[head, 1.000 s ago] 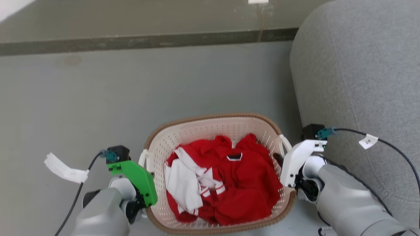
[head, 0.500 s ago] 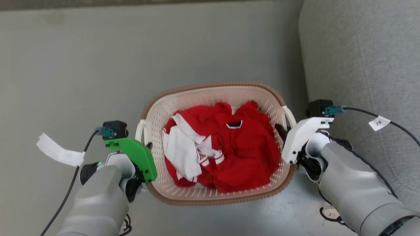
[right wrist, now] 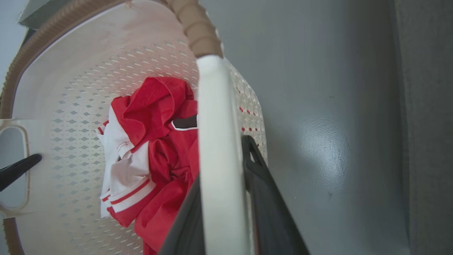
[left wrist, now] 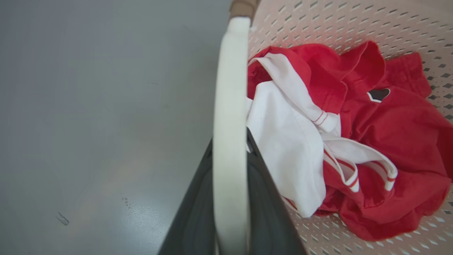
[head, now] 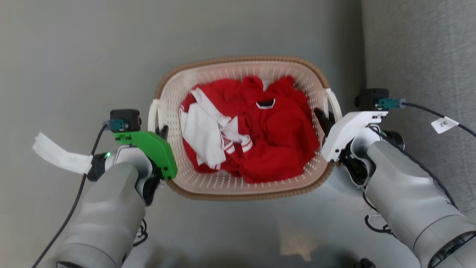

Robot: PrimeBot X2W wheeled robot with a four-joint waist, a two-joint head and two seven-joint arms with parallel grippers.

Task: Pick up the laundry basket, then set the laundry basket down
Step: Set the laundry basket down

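The cream-white perforated plastic laundry basket with its brown woven-look rim lay between our arms over the grey floor, just beside grey upholstery. We could not tell whether it was resting or lifted. Crumpled red-and-white clothing filled it. Our left gripper pinched one white loop handle, and our right gripper pinched the opposite handle. We judged that both arms should move level and together.

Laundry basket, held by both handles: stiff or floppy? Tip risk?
Probably stiff: the laundry basket is moulded perforated plastic, though its thin loop handles may flex. Likely light: only a few red-and-white garments inside. Tipping seems unlikely, with the left gripper and right gripper on opposite handles.
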